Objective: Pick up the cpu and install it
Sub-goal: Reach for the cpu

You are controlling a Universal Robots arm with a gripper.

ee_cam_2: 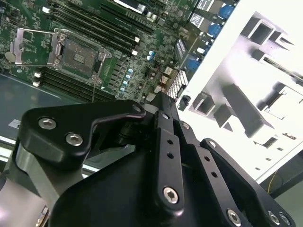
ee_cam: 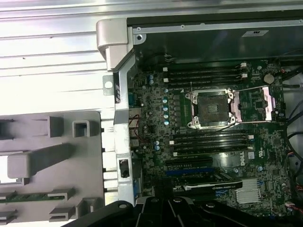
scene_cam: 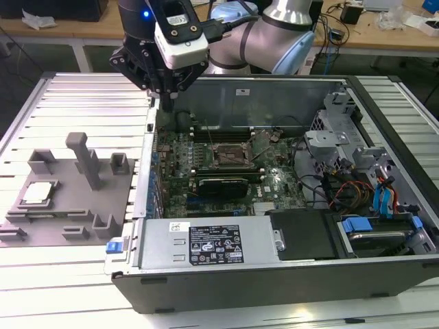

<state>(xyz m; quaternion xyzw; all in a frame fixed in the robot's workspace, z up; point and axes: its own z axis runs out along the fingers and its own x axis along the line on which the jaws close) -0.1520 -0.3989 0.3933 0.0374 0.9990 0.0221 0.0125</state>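
The arm (scene_cam: 274, 34) is coming into frame along the top of the exterior view. Its pincer (scene_cam: 167, 101) is hanging tip-down over the far corner of the open case (scene_cam: 274, 288), toward the exterior view's left. The pincer is closed.

The cpu (scene_cam: 38, 193) is lying flat, silvery side up, in a recess of the grey fixture (scene_cam: 75, 195). That is left of centre in the exterior view, on the slatted table (scene_cam: 68, 96) beside the case and well apart from the pincer.

The exterior view is taking in the whole case:
- The power supply (scene_cam: 206, 243) is sitting along the near wall.
- The drive bays (scene_cam: 357, 224) with blue tabs and a tangle of cables (scene_cam: 343, 188) are filling the exterior view's right.
- The socket (scene_cam: 230, 156) is sitting mid-motherboard, with the graphics card (scene_cam: 221, 185) just in front of it.

The first wrist view is looking straight down on the motherboard (ee_cam: 151, 104). Here the socket is lying bare, with its metal frame (ee_cam: 258, 101) swung open to one side and black memory slots (ee_cam: 203, 75) running along both sides of it. The fixture's posts are standing just outside the case wall.

The second wrist view is looking past the pincer's own black linkage and screws, close up. The open socket is lying beyond it, and the fixture is washing out to bright white.
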